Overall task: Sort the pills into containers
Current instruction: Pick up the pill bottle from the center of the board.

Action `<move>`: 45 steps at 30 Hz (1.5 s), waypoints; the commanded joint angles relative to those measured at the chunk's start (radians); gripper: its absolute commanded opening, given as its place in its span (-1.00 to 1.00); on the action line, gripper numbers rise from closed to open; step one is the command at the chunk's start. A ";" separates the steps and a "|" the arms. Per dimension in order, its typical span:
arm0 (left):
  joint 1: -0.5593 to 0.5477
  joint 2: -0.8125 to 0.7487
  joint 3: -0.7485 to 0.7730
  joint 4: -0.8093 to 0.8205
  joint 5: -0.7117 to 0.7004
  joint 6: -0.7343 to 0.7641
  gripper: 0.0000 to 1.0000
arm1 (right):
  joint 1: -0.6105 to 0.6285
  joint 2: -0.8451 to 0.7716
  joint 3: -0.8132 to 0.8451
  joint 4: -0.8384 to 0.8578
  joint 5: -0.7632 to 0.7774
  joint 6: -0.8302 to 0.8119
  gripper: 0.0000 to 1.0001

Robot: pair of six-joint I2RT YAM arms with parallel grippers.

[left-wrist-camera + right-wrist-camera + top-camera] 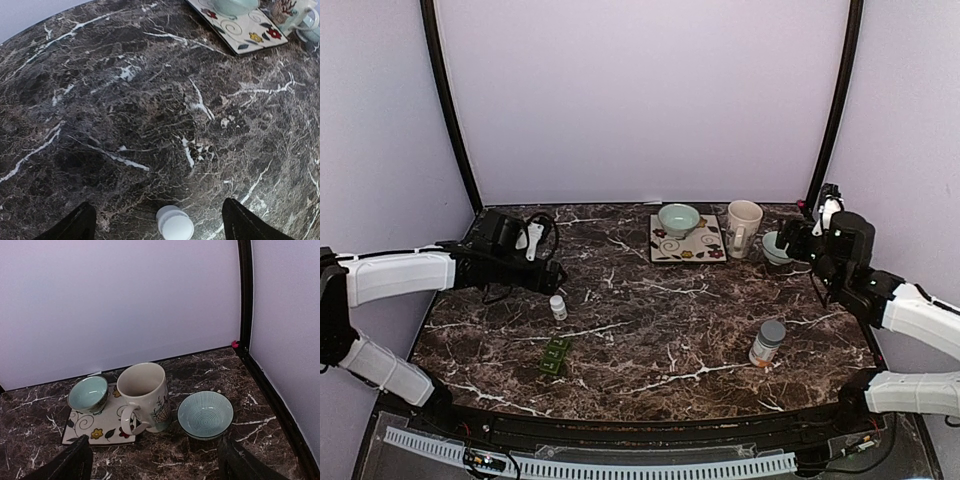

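Evidently no sorting is done yet: the small dark-green plastic pill organiser [556, 355] lies at the front left of the dark marble tabletop [650, 330], no pills visible. Beyond it, the left gripper [550, 277] hovers wide open and empty by the small white pill bottle [558, 307] — farther back, the right gripper [790, 241] also gapes, holding nothing.

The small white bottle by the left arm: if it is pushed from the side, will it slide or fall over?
The small white bottle stands upright and taller than wide, so a high push would probably tip it; its round body could then roll. It looks like light plastic, so a low push likely slides it over the smooth marble table.
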 commanded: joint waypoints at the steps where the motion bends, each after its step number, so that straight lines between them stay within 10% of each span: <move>1: -0.063 0.061 0.060 -0.111 -0.100 0.006 0.78 | 0.079 0.019 0.044 -0.149 0.164 0.044 0.72; 28: -0.106 0.221 0.111 -0.211 -0.097 -0.066 0.03 | 0.220 -0.018 0.113 -0.418 0.240 0.161 0.74; 45: -0.116 0.246 0.136 -0.209 -0.035 -0.067 -1.00 | 0.320 -0.036 0.094 -0.577 0.301 0.284 0.74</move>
